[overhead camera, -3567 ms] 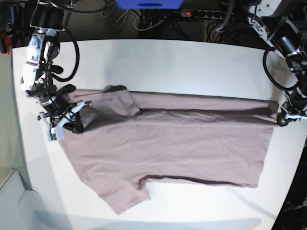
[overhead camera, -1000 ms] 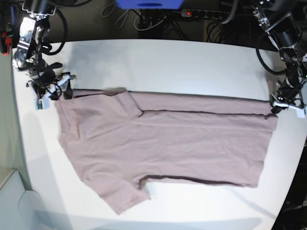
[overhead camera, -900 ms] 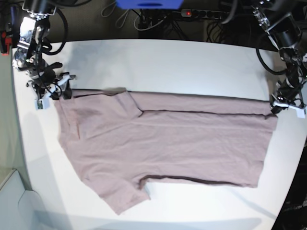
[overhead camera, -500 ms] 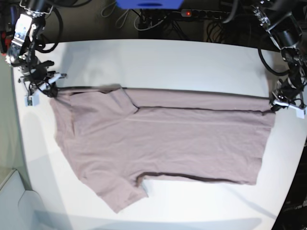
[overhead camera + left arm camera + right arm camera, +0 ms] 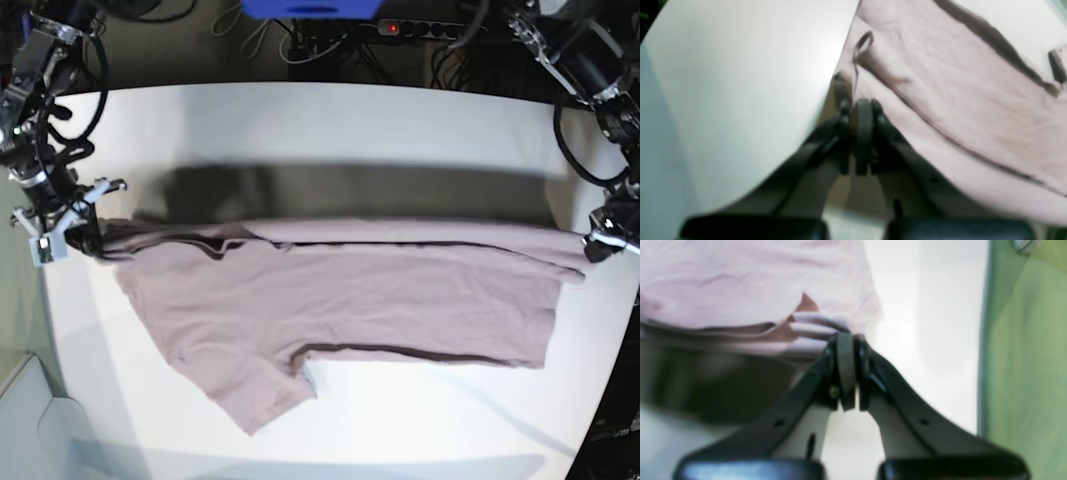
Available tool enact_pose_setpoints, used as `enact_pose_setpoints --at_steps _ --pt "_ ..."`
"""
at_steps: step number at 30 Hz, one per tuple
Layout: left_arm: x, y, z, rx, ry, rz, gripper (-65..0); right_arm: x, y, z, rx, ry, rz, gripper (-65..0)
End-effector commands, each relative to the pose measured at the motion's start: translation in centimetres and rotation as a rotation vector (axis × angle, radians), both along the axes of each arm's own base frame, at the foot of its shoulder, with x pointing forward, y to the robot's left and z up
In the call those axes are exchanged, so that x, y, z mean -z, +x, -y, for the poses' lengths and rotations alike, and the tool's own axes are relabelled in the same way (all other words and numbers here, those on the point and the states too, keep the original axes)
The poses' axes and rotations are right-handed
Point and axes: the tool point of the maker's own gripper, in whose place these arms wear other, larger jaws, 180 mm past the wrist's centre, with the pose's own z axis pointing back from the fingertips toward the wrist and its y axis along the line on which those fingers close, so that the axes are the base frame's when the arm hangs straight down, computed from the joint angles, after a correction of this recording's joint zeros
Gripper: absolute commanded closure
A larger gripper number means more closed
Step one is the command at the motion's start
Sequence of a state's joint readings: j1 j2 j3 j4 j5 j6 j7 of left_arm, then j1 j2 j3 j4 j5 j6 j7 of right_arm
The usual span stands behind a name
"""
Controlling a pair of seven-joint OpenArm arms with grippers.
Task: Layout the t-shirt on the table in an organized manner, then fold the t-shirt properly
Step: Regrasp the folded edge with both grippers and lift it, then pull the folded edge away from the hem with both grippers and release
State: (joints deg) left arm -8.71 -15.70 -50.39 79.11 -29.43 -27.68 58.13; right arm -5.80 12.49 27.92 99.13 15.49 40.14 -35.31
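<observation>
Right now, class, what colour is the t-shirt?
Plain dusty mauve-pink t-shirt, clearest in the base view.

White table (image 5: 380,120), curved edge; mauve t-shirt (image 5: 350,295) spread on it, far edge lifted.

No legible text, label or number anywhere.

The t-shirt (image 5: 340,300) lies on the table (image 5: 350,130), stretched between the right fingers (image 5: 88,238) and left fingers (image 5: 592,247).
</observation>
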Motion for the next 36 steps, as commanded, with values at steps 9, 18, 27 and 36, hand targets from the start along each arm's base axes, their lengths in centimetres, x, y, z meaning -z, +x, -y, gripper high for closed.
enact_pose_setpoints --at_steps 9,18,27,36 --pt "-3.5 2.9 -0.9 -0.016 -0.010 0.123 -0.1 -4.6 3.8 -0.1 -0.036 -0.051 0.093 0.0" --pt "-0.6 0.0 -1.0 -0.014 -0.004 0.037 -0.1 -0.7 0.2 0.0 -0.036 -0.045 -0.021 0.0" --pt "2.3 -4.6 -0.4 -0.006 -0.096 -0.004 -0.1 4.0 -5.9 -0.5 -0.047 -0.018 -0.151 0.0" --pt "4.9 -8.9 0.1 -0.007 -0.146 -0.085 -0.1 6.5 -11.7 0.9 -0.008 -0.007 -0.243 0.0"
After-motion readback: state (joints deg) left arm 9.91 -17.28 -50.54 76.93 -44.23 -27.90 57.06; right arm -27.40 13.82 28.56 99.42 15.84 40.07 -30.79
